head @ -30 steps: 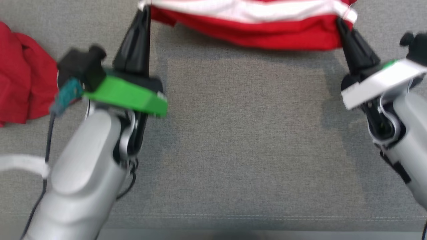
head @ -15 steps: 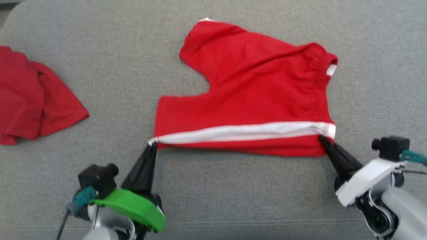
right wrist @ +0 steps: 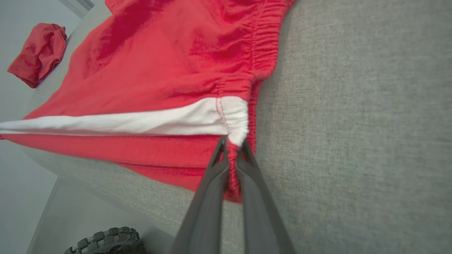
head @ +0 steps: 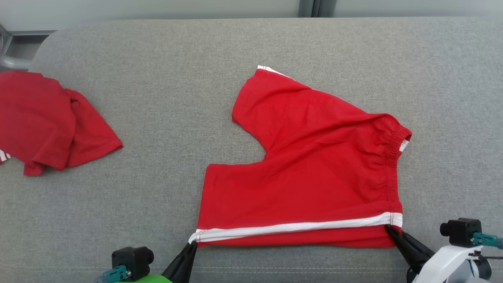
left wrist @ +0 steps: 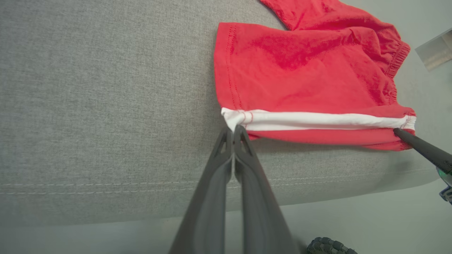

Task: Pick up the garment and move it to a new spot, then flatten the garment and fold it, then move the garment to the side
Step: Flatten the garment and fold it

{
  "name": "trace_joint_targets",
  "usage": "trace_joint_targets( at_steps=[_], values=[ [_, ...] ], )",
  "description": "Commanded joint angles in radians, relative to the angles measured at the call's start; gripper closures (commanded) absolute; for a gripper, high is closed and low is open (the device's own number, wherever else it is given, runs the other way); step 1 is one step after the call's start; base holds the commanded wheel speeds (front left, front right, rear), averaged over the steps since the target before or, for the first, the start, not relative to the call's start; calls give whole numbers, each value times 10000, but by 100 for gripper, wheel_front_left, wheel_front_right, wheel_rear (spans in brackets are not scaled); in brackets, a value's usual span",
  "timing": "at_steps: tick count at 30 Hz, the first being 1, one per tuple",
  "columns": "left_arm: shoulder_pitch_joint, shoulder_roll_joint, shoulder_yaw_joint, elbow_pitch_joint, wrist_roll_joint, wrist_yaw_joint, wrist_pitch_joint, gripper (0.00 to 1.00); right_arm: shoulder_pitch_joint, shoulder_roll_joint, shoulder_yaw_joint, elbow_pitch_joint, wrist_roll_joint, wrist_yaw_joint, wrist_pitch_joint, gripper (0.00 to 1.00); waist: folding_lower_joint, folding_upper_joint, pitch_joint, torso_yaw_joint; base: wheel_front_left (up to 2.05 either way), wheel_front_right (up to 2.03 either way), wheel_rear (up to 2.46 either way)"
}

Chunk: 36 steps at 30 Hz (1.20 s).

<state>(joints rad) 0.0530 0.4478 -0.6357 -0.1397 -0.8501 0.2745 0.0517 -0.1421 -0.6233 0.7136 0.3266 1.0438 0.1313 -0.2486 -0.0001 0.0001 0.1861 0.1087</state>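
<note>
The garment (head: 314, 177) is a pair of red shorts with a white side stripe, spread on the grey cushion (head: 157, 98). Its striped edge lies nearest me, the waistband to the right. My left gripper (head: 191, 245) is shut on the leg-hem corner of the stripe, seen close in the left wrist view as the garment (left wrist: 303, 81) pinched at my left gripper (left wrist: 233, 129). My right gripper (head: 390, 228) is shut on the waistband corner; in the right wrist view the garment (right wrist: 159, 77) bunches between the fingers of my right gripper (right wrist: 231, 144).
A second red garment (head: 43, 122) lies crumpled at the cushion's left side, also seen as a red heap (right wrist: 39, 53) in the right wrist view. The cushion's front seam (left wrist: 106, 183) runs just below my grippers. Bare grey fabric lies between the two garments.
The head camera has tilted, so the whole picture shifted down. Both grippers, still pinching the striped edge, drew it toward the cushion's front, and the shorts now lie spread out flat.
</note>
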Motion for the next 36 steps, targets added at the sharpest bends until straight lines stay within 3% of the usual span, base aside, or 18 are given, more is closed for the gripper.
trace_joint_targets(
  at_steps=[1,9,17,23,29,36],
  values=[
    [106,90,59,-43,-42,91,-3,100,170,-11,-64,26,-63,-10,-46,100,1,-1,-21,25,0,0,0],
    [-358,452,464,-407,128,155,-75,100,654,183,-591,-420,-308,-13,30,100,1,-1,94,-133,0,0,0],
    [-3113,1027,493,-410,893,-652,789,100,191,683,-1622,-1184,-44,-15,351,100,1,-1,581,-654,0,0,0],
    [-5814,389,353,1058,846,-1649,1437,100,-927,1549,-2453,-1165,42,-12,466,100,1,-1,1258,-1176,0,0,0],
    [-8602,-422,60,3747,626,-2931,2287,100,-2689,2486,-2952,-279,-162,-9,687,100,1,-1,2072,-1681,0,0,0],
    [-10216,-948,47,6048,392,-3598,2537,100,-3850,3101,-2928,513,-378,-9,650,100,1,-1,2661,-2027,0,0,0]
  ],
)
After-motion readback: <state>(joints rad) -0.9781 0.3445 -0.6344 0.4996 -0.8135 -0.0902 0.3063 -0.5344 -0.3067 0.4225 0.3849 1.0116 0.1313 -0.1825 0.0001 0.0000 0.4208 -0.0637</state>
